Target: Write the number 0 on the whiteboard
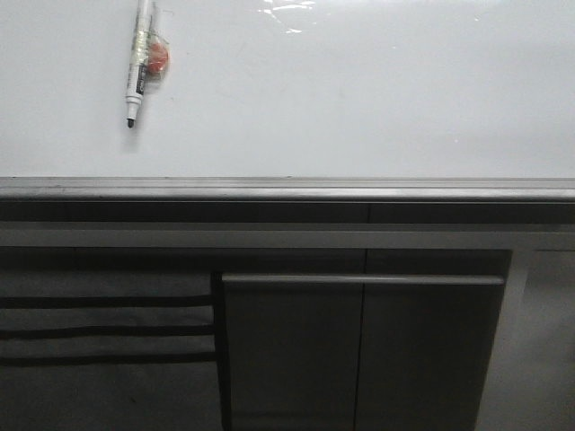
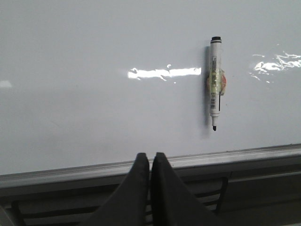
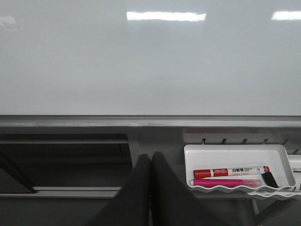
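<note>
Nearest, the left gripper and right gripper each have fingers pressed together, holding nothing; beyond, the grey rim edges the whiteboard; at its far left a black marker pen lies uncapped, long axis near-to-far, tip pointing nearward; no stroke shows.

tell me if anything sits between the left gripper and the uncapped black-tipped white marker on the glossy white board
Nothing visible does. The left gripper is shut below the whiteboard's grey rim; bare board lies between it and the marker.
</note>
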